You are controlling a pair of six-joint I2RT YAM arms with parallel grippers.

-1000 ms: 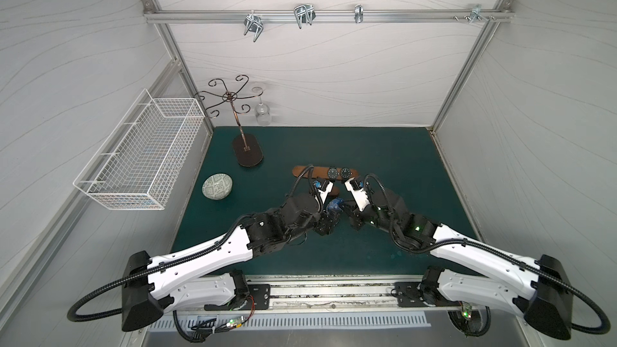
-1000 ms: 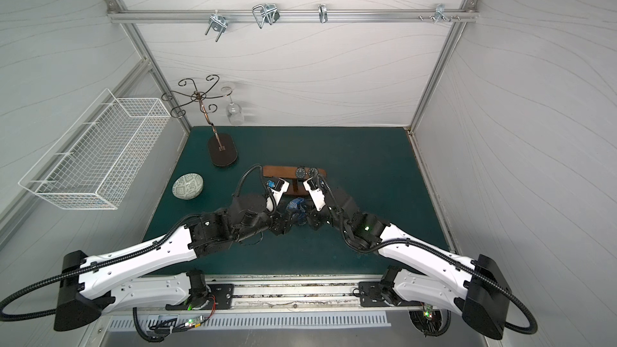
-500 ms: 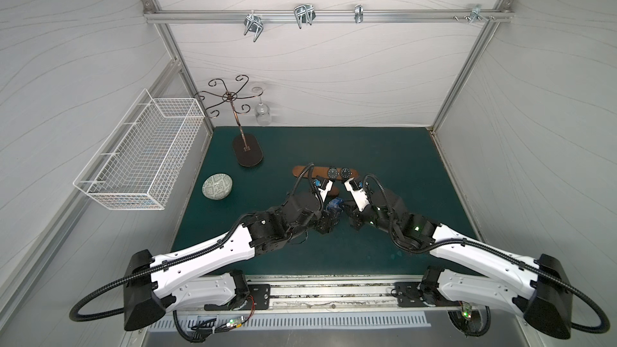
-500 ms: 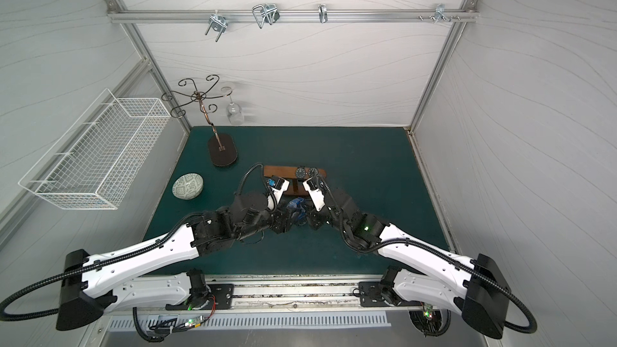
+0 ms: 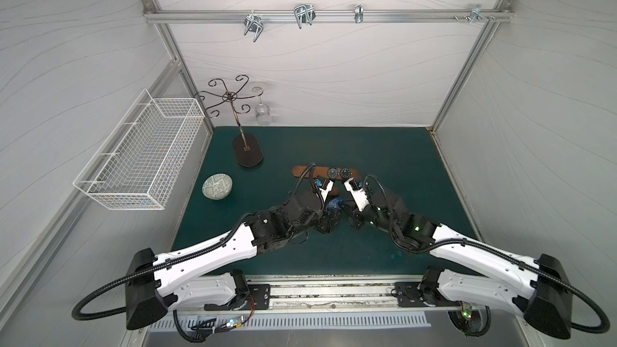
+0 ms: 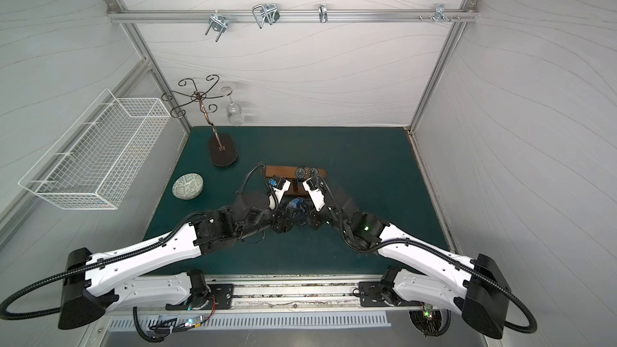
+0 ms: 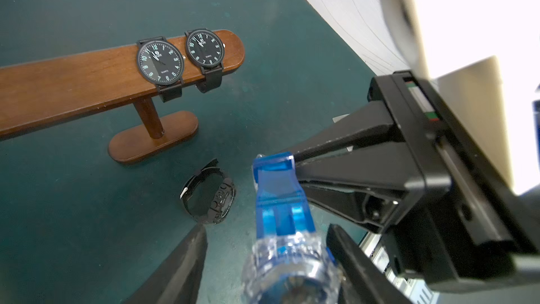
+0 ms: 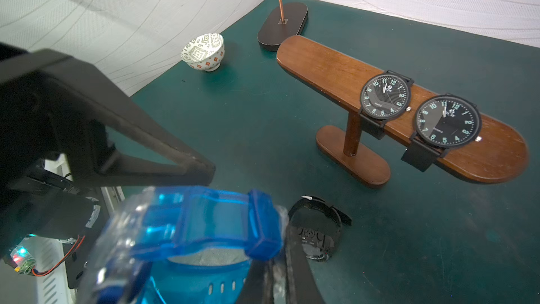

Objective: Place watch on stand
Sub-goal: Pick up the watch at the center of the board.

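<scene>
Both arms are folded in over the green counter (image 5: 384, 148), meeting just in front of the low wooden stand (image 7: 87, 80). Between them, lifted clear of the counter, is the blue watch (image 7: 277, 200).

The right gripper (image 7: 293, 160) is pinched tight on the far end of the blue strap. The left gripper (image 7: 267, 229) has its jaws spread either side of the clear case (image 7: 292, 270). Green shows in the gap on one side, so that isn't a clamp.

This looks like a handover or a re-grip. Best to get the left jaws square on the case before the right lets go, and keep the strap off the black watch (image 7: 209, 197) lying by the stand's base.

Two dark-faced watches (image 7: 160, 62) (image 7: 204, 48) already fill the crossbar's right half, so the bare left stretch is the likely target.

The strap's long axis runs from the left gripper towards the right one. The right wrist view shows the band curving under, perhaps into a loop. I can't read which way the face points.
</scene>
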